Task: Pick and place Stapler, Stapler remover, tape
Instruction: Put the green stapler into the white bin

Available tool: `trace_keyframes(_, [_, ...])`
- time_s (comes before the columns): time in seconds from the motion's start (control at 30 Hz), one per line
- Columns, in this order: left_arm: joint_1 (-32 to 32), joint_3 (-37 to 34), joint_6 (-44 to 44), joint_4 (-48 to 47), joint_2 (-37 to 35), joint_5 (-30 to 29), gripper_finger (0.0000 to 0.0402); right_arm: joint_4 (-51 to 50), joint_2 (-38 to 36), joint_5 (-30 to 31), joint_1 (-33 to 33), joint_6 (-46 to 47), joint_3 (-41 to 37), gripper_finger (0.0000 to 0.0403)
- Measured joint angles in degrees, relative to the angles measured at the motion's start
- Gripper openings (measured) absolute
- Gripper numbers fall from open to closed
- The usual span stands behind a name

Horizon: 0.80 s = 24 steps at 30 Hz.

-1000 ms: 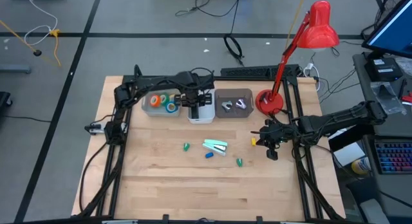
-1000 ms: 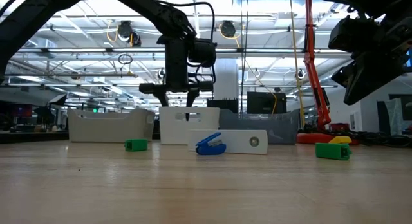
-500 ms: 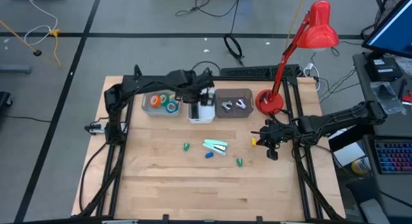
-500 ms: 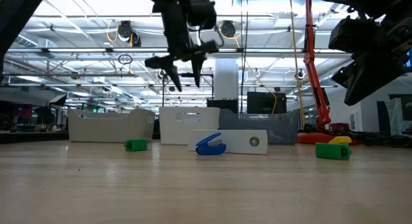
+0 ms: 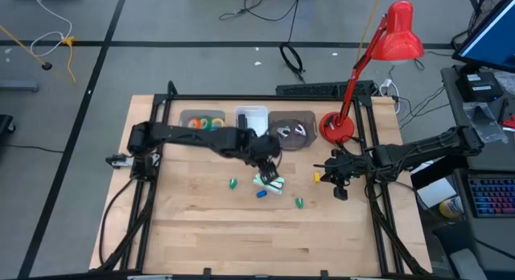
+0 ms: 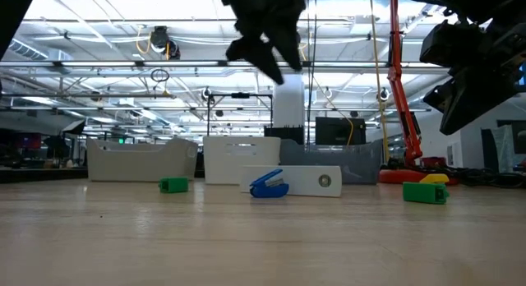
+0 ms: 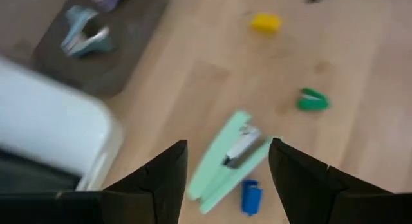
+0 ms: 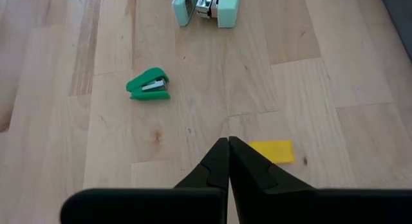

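The wooden table (image 5: 201, 232) carries three bins along its far edge: a grey bin (image 5: 201, 121) holding the tape rolls (image 5: 211, 124), a white bin (image 5: 251, 119) in the middle, and a dark bin (image 5: 294, 129) in which staple removers (image 7: 80, 38) are seen. The left arm (image 5: 185, 135) is extended from the left side across the table, and its gripper (image 7: 225, 169) is positioned above the mint-green stapler (image 7: 228, 159), which lies flat on the bare wood in front of the white bin. The left gripper's fingers are spread apart, and nothing is held between them. In the left wrist view the stapler is seen between and just beyond the two fingers (image 7: 164, 179), with its long axis running diagonally, so the fingers are judged to be roughly astride its width (a descent would be needed before closing). The right gripper (image 8: 228, 161) is parked near the table's right edge, well apart from the stapler, with its fingers pressed together on nothing; the left arm is therefore the nearer one. Small pieces lie around the stapler: a blue piece (image 7: 250, 197) just beside it, two green mini staplers (image 8: 149, 84), and a yellow block (image 8: 271, 151) close to the right gripper.
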Motion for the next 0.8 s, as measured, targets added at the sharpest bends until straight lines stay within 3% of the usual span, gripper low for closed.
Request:
trace_keyframes(0.33, [-4.24, -0.02, 6.64, -0.42, 1.65, -3.40, 0.0218, 2.14, 0.01, -1.26, 0.00, 1.07, 0.00, 0.0002])
trace_keyframes(0.53, [-4.17, -0.04, 1.17, -8.27, 1.75, -2.34, 0.0218, 10.66, 0.04, -5.75, 0.02, 3.26, 0.00, 0.0002])
trace_keyframes(0.8, [-5.23, -2.79, 2.47, -12.96, 1.58, -1.84, 0.0218, 22.38, 2.17, -6.01, 0.02, 3.66, 0.00, 0.0002])
